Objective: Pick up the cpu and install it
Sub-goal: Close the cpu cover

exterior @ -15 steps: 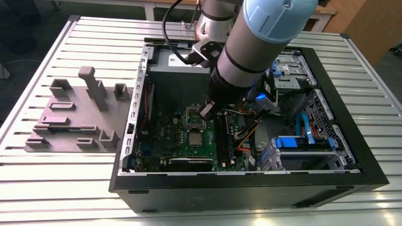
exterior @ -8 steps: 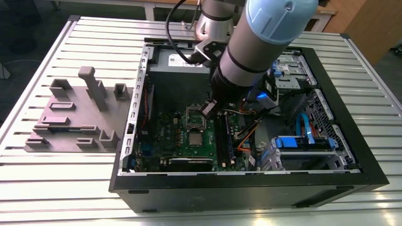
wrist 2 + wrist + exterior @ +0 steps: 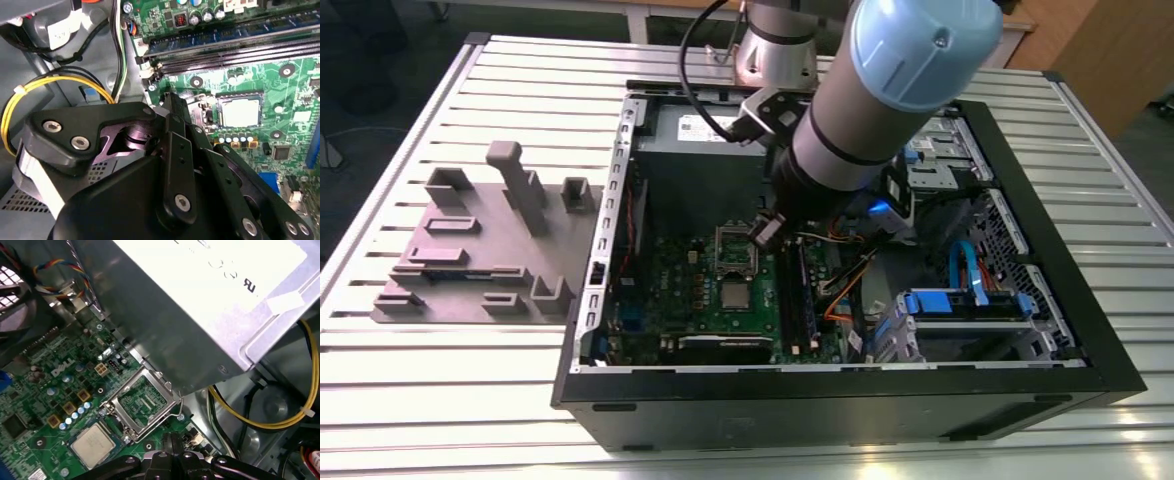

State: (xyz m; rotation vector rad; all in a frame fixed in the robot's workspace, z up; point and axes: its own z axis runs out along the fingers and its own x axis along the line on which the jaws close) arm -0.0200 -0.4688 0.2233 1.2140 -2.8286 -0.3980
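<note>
The cpu (image 3: 735,294) is a small silver square lying flat in its socket on the green motherboard (image 3: 674,290), inside the open computer case. It also shows in the first wrist view (image 3: 93,444) and in the second wrist view (image 3: 240,112). The silver socket frame (image 3: 142,402) stands hinged open right beside it. My gripper (image 3: 769,235) hangs just above the open frame, a little short of the cpu. Its dark fingers (image 3: 166,441) sit close together with nothing between them. In the second wrist view the gripper (image 3: 173,101) hides part of the socket.
The big grey power supply box (image 3: 700,130) sits close behind the socket, with yellow cables (image 3: 50,87) beside it. Memory slots (image 3: 240,45) run along the board. A drive cage with blue cables (image 3: 967,300) takes up the case's right side. A grey fixture block (image 3: 480,240) stands on the slatted table.
</note>
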